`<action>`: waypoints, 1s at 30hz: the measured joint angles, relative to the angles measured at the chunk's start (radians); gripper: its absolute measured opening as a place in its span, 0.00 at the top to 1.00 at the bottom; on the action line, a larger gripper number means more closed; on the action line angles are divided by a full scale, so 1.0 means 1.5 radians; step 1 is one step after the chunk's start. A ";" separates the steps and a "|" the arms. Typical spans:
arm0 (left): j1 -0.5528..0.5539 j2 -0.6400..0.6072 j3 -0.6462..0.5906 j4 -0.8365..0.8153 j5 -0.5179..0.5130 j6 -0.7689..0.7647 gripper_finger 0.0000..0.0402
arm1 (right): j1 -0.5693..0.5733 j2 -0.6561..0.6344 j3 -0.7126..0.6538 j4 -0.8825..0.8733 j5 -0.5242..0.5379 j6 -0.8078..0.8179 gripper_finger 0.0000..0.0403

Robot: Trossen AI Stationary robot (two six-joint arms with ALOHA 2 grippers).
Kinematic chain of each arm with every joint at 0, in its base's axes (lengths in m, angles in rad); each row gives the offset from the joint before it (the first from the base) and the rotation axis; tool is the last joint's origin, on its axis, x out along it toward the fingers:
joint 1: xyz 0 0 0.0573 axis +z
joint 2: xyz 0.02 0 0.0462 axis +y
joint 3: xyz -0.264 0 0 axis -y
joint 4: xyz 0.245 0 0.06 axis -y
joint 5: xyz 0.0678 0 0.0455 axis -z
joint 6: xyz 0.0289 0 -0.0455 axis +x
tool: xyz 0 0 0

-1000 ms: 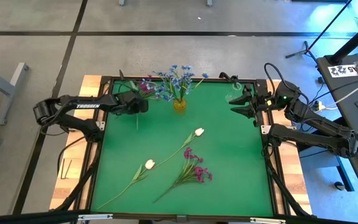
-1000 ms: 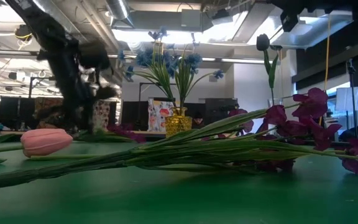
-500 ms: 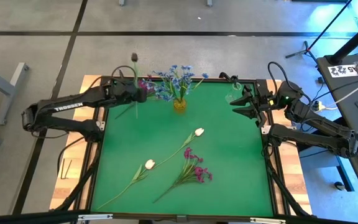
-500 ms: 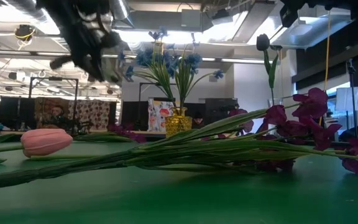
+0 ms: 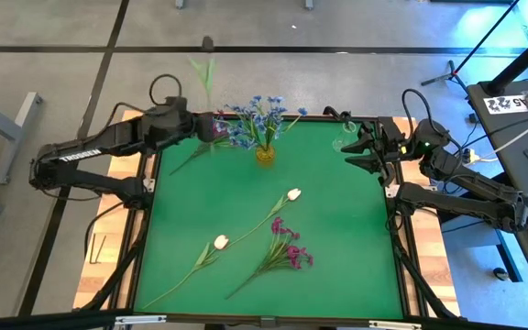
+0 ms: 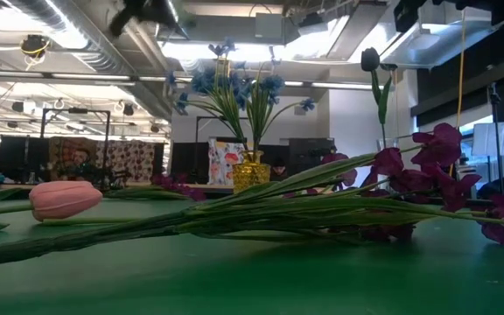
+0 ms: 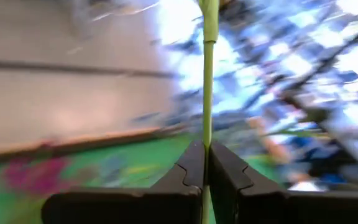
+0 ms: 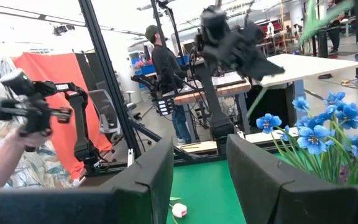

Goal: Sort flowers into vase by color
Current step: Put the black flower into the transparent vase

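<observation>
**Left arm holds a stem aloft at the far-left corner; right arm waits at the far right**

The left arm reaches in from the left along the table's far edge, its left gripper (image 5: 200,128) raised above the far-left corner of the green table (image 5: 337,238). In the left wrist view its fingers (image 7: 191,168) are pressed together on a thin green stem (image 7: 207,81), which runs straight up between them. From above, this held flower (image 5: 207,75) stands out beyond the table's far edge; its blossom end is too blurred to tell the colour. Magenta blossoms (image 5: 216,125) show just beside the gripper, at the far edge.

Right of the gripper, a yellow vase (image 5: 264,154) stands near the far edge, filled with blue flowers (image 5: 259,115).

Nearer, toward the middle of the table, two white tulips lie flat: one (image 5: 221,242) to the left and nearer, the other (image 5: 293,194) farther and to the right. A magenta flower spray (image 5: 289,249) lies just right of the nearer tulip, its stem pointing near-left.

The right arm waits at the far-right edge, its right gripper (image 5: 348,151) over the table's far-right corner, pointing left. Its fingers (image 8: 148,180) stand apart with nothing between them.
</observation>
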State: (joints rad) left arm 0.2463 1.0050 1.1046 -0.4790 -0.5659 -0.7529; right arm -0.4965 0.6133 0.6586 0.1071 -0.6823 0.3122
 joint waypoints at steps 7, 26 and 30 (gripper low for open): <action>-0.090 0.020 0.001 0.243 0.012 0.143 0.99 | 0.000 0.007 0.000 0.038 0.011 0.028 0.63; -0.153 0.234 0.000 0.602 0.206 0.243 0.99 | 0.190 0.187 0.000 0.275 0.163 -0.054 0.63; -0.161 0.270 0.000 0.634 0.206 0.250 0.98 | 0.202 0.225 0.009 0.281 0.201 -0.051 0.63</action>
State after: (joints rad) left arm 0.0045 1.4099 1.1049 0.4714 -0.2569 -0.3784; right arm -0.1940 0.9513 0.6726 0.5281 -0.3810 0.2358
